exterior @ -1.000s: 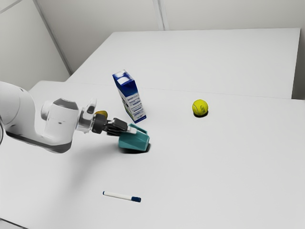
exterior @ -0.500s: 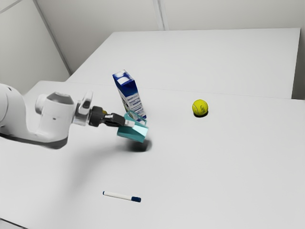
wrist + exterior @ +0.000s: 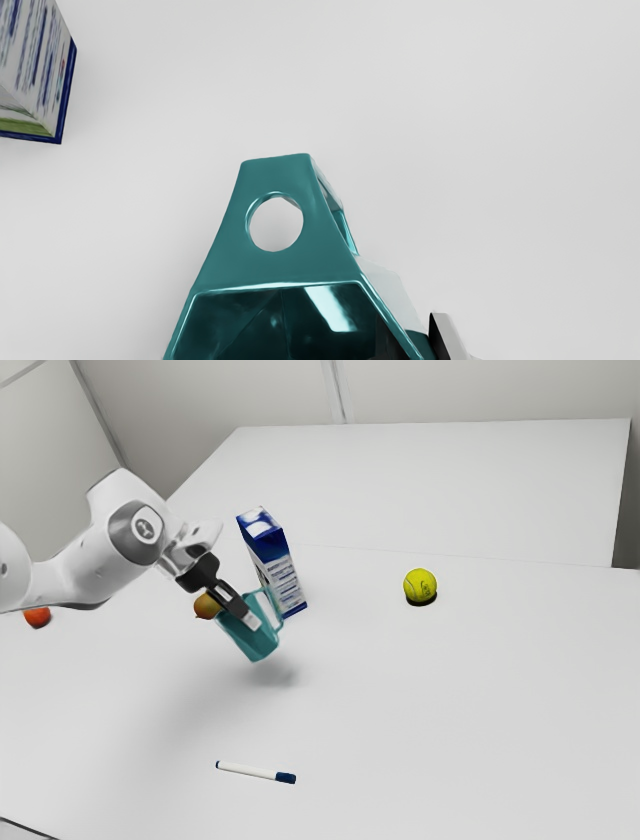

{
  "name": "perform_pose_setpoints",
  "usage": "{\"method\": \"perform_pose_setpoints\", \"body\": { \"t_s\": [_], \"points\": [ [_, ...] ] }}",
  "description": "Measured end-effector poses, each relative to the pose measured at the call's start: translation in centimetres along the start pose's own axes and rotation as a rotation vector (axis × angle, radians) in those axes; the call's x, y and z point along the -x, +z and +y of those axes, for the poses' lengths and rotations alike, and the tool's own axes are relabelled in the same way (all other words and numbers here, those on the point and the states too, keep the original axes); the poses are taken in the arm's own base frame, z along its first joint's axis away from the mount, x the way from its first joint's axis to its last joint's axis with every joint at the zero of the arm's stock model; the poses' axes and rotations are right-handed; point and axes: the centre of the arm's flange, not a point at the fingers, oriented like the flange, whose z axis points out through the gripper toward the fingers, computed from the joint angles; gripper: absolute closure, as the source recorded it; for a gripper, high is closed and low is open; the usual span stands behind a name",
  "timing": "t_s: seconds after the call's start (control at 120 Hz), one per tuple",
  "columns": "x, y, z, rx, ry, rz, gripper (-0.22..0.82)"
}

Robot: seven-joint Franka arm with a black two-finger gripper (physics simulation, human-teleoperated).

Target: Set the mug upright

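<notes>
From where I stand, I see the white arm [image 3: 80,565] reaching over the table [image 3: 450,710], and its claw [image 3: 248,618] is gripping the teal mug [image 3: 258,643] by the wall. One of the fingers [image 3: 447,335] is outside this wall and the other is inside, so the wall is pinched between them. The mug is held in the air above the table, and its soft shadow [image 3: 275,675] lies below it. It is not upright: it leans, with its bottom pointing down and toward the exterior view's right. In the wrist view the open mouth is turned to the camera, and the handle [image 3: 275,270] with its round hole stands out away from the claw.

Close behind the mug, in the exterior view, there is a blue and white carton [image 3: 283,575] standing on the table. A brownish-yellow fruit [image 3: 207,607] is partly hidden behind the claw. The tennis ball [image 3: 420,585] lies well apart, toward the exterior view's right. Nearer to the camera lies a white marker [image 3: 255,771] with a dark blue cap, and an orange-red fruit [image 3: 37,617] is near the arm.
</notes>
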Motion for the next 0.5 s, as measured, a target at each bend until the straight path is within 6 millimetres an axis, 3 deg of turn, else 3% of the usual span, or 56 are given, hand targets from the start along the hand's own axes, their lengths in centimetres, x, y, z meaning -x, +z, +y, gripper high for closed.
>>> {"method": "perform_pose_setpoints", "body": {
  "t_s": [0.242, 0.5],
  "points": [
    [0.9, -1.5, -0.4, -0.187, -0.067, -0.166, 0.79],
    [0.2, -0.2, 1.2, -0.347, -0.136, -0.267, 0.78]
  ]
}}
